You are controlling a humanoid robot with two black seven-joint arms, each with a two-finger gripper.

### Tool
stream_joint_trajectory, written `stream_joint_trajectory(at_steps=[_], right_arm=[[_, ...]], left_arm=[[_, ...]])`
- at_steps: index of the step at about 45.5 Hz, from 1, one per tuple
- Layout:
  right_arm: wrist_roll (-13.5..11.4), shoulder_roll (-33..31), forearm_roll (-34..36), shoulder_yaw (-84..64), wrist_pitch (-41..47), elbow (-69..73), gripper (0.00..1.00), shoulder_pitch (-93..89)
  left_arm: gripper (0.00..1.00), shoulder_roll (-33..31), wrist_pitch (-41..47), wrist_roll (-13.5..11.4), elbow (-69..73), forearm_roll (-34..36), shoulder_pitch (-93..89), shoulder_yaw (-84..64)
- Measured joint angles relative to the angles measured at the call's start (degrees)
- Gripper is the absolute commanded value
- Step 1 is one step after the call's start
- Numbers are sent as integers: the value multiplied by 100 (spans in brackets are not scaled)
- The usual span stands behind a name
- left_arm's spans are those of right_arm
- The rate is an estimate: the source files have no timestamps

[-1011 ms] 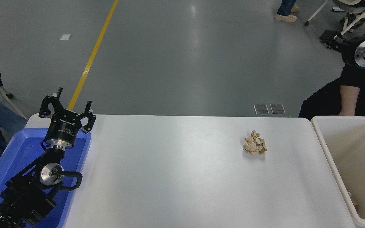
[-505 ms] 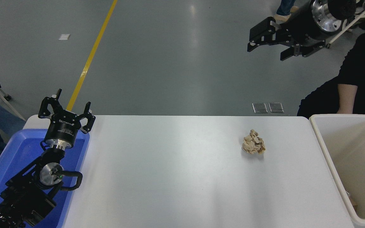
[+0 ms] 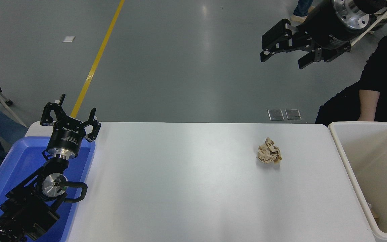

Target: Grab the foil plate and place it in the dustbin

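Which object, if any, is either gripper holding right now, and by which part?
Nothing is held. The right gripper is open in the air at the upper right; the left gripper is open and empty over the blue tray.

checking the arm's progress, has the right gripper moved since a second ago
Yes. The right gripper, already in view a second ago, now hangs open at upper right, high above the paper wad and left of the dustbin.
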Motion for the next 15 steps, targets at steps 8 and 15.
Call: stream_joint_trajectory(at_steps=[8, 15], right_arm=[[-1, -34, -13, -229, 8, 42, 100, -113], [-5, -67, -25, -334, 11, 63, 100, -308]], left_arm=[[98, 0, 0, 0, -2, 1, 0, 0], [98, 0, 0, -1, 0, 1, 0, 0]])
